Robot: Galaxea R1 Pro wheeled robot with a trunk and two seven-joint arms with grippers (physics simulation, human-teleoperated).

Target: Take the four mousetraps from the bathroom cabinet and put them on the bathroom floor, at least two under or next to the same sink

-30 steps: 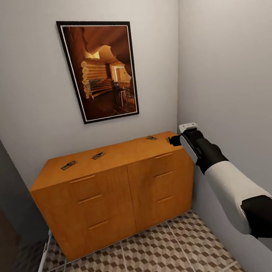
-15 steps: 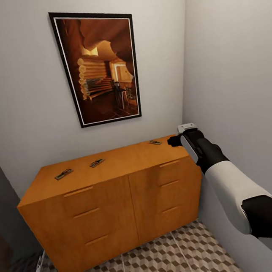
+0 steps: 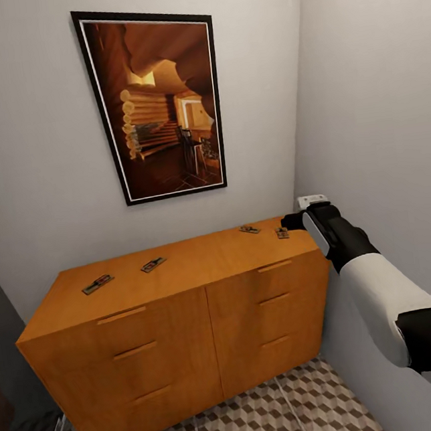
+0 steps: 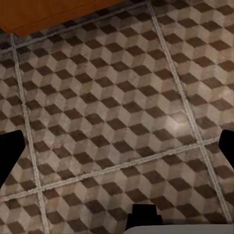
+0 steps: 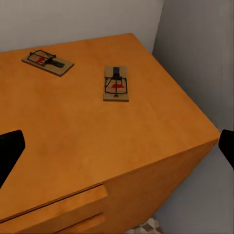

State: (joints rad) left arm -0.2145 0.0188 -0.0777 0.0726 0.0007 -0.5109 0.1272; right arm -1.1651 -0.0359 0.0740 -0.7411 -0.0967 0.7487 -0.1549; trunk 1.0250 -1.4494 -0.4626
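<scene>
mousetraps sit flat on the cabinet (image 3: pixel 184 293) top, none lifted yet. right gripper (image 5: pixel 117 146) hovers with fingers spread wide and empty; the nearest mousetrap (image 5: pixel 116 83) lies just ahead between the fingertips' line, a second mousetrap (image 5: pixel 47 62) farther beyond. best to descend squarely over the thin wooden board and pinch its long edges, avoiding the dark wire spring. left gripper (image 4: pixel 117 146) hangs open over the cube-patterned bathroom floor (image 4: pixel 117 97). the cabinet is smooth orange wood.
</scene>
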